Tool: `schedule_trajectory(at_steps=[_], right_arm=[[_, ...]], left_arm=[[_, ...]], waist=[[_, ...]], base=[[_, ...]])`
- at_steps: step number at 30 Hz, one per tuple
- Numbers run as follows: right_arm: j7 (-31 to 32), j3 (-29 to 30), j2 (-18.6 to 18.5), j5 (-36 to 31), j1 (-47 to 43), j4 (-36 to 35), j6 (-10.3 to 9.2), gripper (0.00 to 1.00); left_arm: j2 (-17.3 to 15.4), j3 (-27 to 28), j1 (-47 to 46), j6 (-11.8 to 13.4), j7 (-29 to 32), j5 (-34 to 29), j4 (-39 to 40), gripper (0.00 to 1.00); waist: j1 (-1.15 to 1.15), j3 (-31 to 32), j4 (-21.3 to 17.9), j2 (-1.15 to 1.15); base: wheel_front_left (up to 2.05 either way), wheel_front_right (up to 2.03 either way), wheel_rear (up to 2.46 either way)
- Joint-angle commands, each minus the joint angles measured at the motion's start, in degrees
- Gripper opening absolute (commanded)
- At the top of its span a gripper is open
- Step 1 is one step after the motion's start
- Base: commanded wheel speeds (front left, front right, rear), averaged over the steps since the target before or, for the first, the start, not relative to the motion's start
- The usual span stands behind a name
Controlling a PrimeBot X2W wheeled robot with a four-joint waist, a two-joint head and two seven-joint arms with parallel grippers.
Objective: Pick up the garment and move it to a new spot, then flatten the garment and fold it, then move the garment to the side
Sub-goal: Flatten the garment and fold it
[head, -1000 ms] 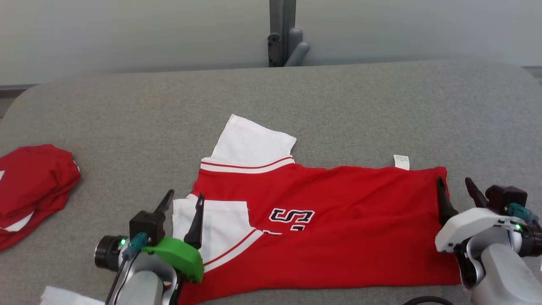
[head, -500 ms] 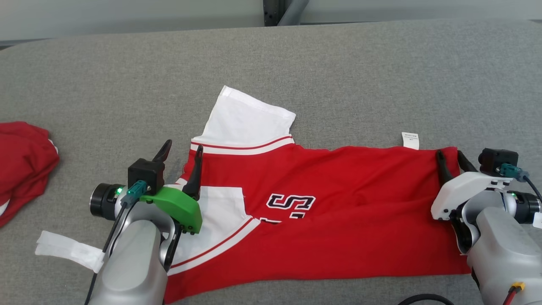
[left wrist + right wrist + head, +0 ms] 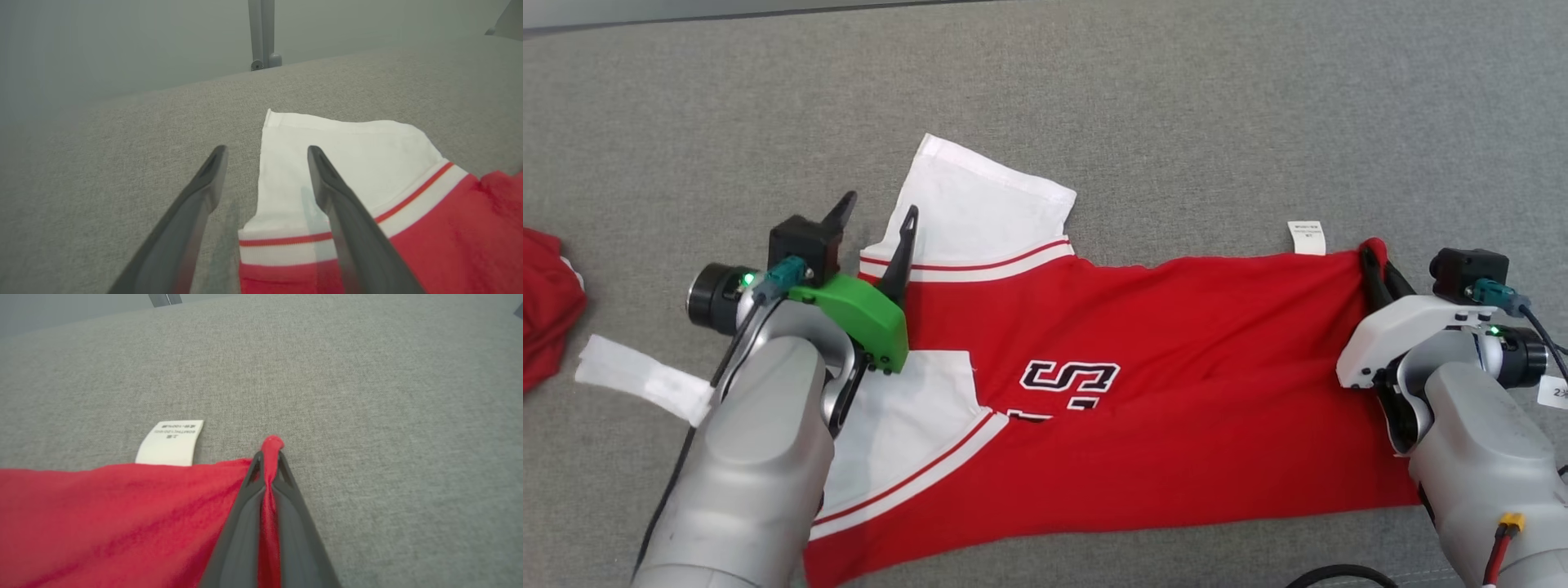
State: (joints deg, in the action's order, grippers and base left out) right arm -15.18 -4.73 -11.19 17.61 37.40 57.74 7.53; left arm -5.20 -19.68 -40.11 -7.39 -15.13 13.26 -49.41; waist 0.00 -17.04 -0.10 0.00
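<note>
The garment [image 3: 1143,392] is a red jersey with white sleeves and black lettering, lying flat across the grey table [image 3: 1176,122]. My right gripper [image 3: 1376,257] is shut on the jersey's far right hem corner; in the right wrist view a pinch of red cloth [image 3: 271,445] pokes out between the closed fingers of the right gripper [image 3: 267,457]. My left gripper [image 3: 878,208] stands open at the far white sleeve [image 3: 980,212]. In the left wrist view one finger [image 3: 327,183] of the left gripper [image 3: 265,151] lies over the sleeve [image 3: 351,155] and the other over bare table.
A white care label [image 3: 1306,238] sticks out from the jersey's far edge, also in the right wrist view as a label [image 3: 171,442]. Another red garment [image 3: 543,302] lies at the left edge. A white strip [image 3: 641,380] is fixed to the cable by my left forearm.
My right gripper has closed on the jersey's hem corner. My left gripper has moved forward from the near sleeve to the far sleeve, still open. The head camera has tilted down.
</note>
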Motion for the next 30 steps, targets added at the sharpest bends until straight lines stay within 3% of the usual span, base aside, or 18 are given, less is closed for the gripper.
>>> schedule_trajectory(at_steps=[1,12,20,22,23,25,26,28,30], right_arm=[[0.12,-0.71,0.56,0.49,0.43,-0.57,-0.09,0.00],[0.20,-2.78,1.69,1.15,1.12,-2.24,-0.14,0.00],[0.31,-4.81,3.57,1.48,1.69,-2.73,-0.11,0.00],[0.31,-5.18,3.87,1.71,2.06,-2.83,-0.11,0.00],[0.31,-5.41,4.00,1.82,2.29,-2.84,-0.11,0.00],[0.31,-5.77,4.15,2.04,2.42,-2.86,-0.11,0.00],[0.31,-5.93,4.18,2.17,2.46,-2.84,-0.11,0.00],[0.31,-6.20,4.08,2.36,2.46,-2.83,-0.11,0.00],[0.31,-6.34,3.80,2.46,2.41,-2.70,-0.11,0.00]], left_arm=[[-0.98,-1.44,-3.64,-0.16,0.22,1.64,-2.37,1.00],[-3.34,-11.81,-18.02,-0.17,10.42,9.66,-11.89,1.00],[-5.27,-16.23,-21.32,-0.17,15.43,14.40,-15.29,1.00],[-5.52,-16.67,-21.49,-0.16,16.46,15.64,-16.26,0.76],[-5.77,-16.83,-21.53,-0.16,16.97,16.43,-16.78,0.53],[-5.98,-17.40,-21.20,-0.16,17.55,17.55,-17.37,0.31],[-6.10,-17.77,-20.99,-0.16,17.71,18.07,-17.63,0.29],[-6.17,-18.94,-20.62,-0.16,18.57,18.70,-17.84,0.00],[-6.35,-19.87,-20.59,-0.16,18.68,19.63,-17.47,0.00]], waist=[[0.00,-1.94,-1.60,0.00],[0.00,-5.11,-5.13,0.00],[0.00,-5.74,-7.30,0.00],[0.00,-6.02,-7.69,0.00],[0.00,-6.13,-7.91,0.00],[0.00,-6.16,-8.21,0.00],[0.00,-6.13,-8.30,0.00],[0.00,-6.11,-8.33,0.00],[0.00,-6.04,-8.19,0.00]], base=[[0.00,0.00,0.00],[0.00,0.00,0.00],[0.00,0.00,0.00],[0.00,0.00,0.00],[0.00,0.00,0.00],[0.00,0.00,0.00],[0.00,0.00,0.00],[0.00,0.00,0.00],[0.00,0.00,0.00]])
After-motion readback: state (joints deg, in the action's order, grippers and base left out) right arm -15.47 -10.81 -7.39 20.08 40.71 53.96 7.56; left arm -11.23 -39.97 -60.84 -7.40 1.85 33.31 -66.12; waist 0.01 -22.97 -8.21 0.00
